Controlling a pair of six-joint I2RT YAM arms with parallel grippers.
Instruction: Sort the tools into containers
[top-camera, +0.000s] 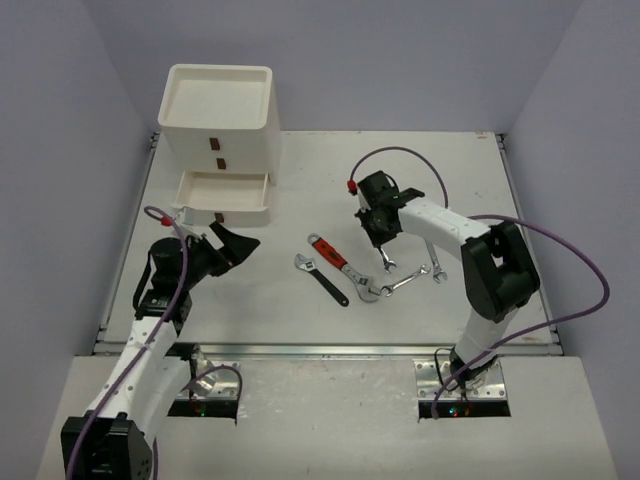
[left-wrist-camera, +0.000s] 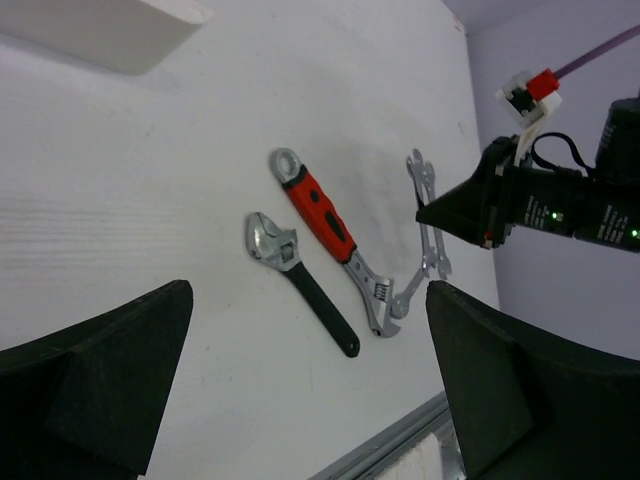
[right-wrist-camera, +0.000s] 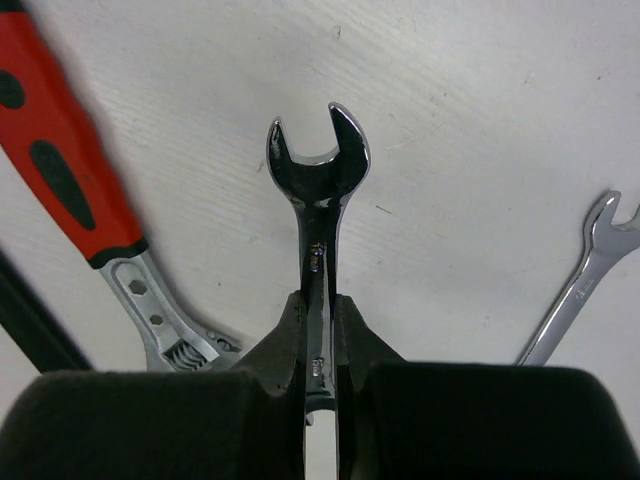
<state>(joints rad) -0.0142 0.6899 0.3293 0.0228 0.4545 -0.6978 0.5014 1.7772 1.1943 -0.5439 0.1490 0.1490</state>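
combination wrench (right-wrist-camera: 318, 190) clamped on the shank by right gripper (right-wrist-camera: 320, 303) | stiff, light, slick steel, pivoting probably risked | left gripper (top-camera: 233, 246) held wide open, empty

The left arm leans far from its near-left base, and the left gripper (top-camera: 235, 246) points right with jaws spread wide (nothing between them). The right arm bends at its elbow on the right and reaches left. The right gripper (top-camera: 380, 232) points down, fingers (right-wrist-camera: 285, 335) pinched on a slim silver wrench (right-wrist-camera: 318, 170).
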